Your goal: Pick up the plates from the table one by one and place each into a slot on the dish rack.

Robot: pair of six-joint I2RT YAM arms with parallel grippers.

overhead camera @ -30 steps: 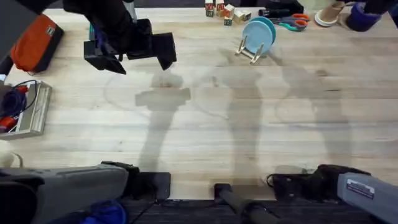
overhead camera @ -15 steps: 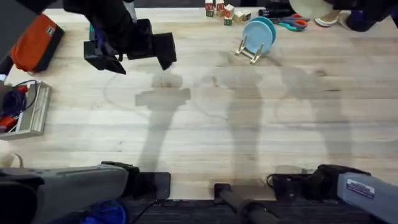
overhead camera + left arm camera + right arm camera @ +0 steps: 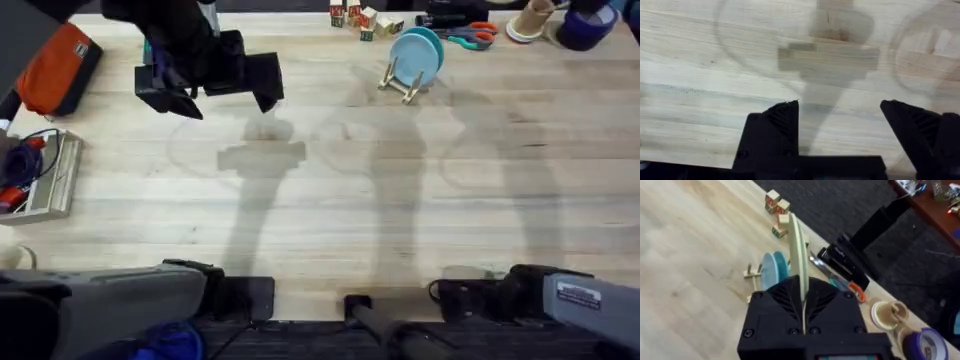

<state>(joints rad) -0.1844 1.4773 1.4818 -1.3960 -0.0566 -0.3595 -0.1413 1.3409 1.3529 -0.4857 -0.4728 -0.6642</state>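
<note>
Risen right hand (image 3: 803,311) grips cream plate (image 3: 798,255) to right of dish rack (image 3: 756,274)

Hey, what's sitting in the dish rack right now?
Two plates stand on edge in the dish rack: a light blue plate in front and a teal plate behind it, mostly covered by the blue one.

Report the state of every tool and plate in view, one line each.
left tool: open, empty, above the table.
right tool: shut on the cream plate, which is held on edge in the air.
light blue plate: standing in the dish rack.
teal plate: standing in the rack beside the light blue one.
</note>
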